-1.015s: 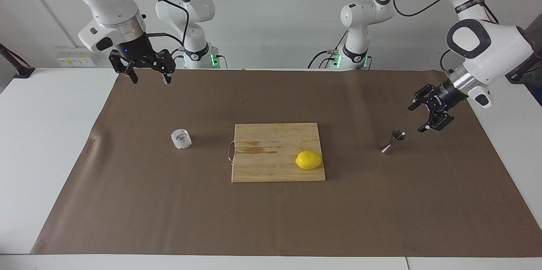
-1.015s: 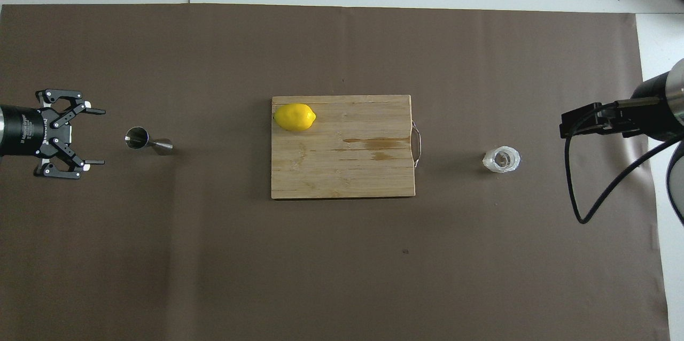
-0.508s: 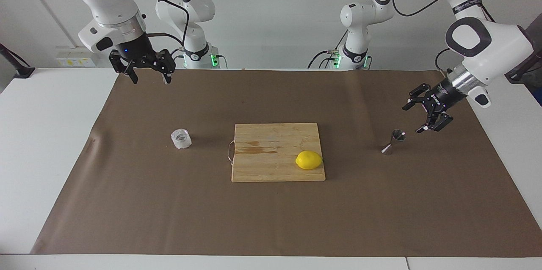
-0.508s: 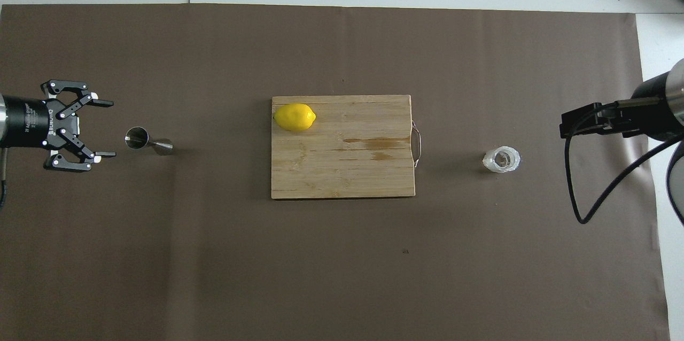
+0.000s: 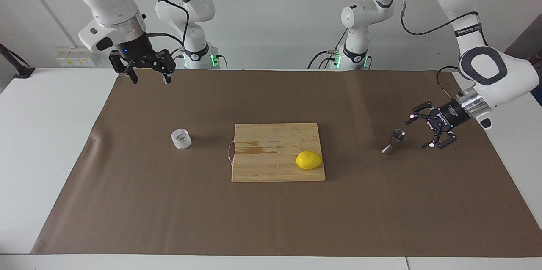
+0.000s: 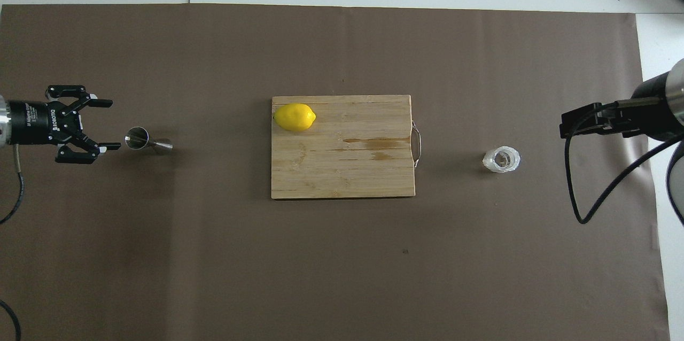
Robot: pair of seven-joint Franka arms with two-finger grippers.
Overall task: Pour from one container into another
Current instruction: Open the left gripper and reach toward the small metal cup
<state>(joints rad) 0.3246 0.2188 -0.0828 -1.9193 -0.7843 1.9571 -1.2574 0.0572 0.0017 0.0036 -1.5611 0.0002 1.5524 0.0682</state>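
The clear faceted glass tumbler (image 5: 181, 139) stands upright on the brown mat toward the right arm's end; it also shows in the overhead view (image 6: 501, 160). The steel hourglass jigger (image 5: 394, 141) stands upright toward the left arm's end, and shows in the overhead view (image 6: 147, 141). My left gripper (image 5: 415, 134) is open, low over the mat and turned sideways, its opening facing the jigger from the left arm's end without touching it; it also shows in the overhead view (image 6: 113, 123). My right gripper (image 5: 149, 77) is open and empty, raised over the tumbler's end of the mat.
A wooden cutting board (image 5: 271, 164) with a wire handle lies at the middle of the mat, between the tumbler and the jigger. A yellow lemon (image 5: 309, 160) sits on the board's corner toward the jigger. The brown mat (image 5: 271, 219) covers most of the white table.
My left gripper has come down to about the jigger's height beside it, with its wrist turned more level. The right arm waits unmoved. Tumbler, jigger and lemon have not moved.
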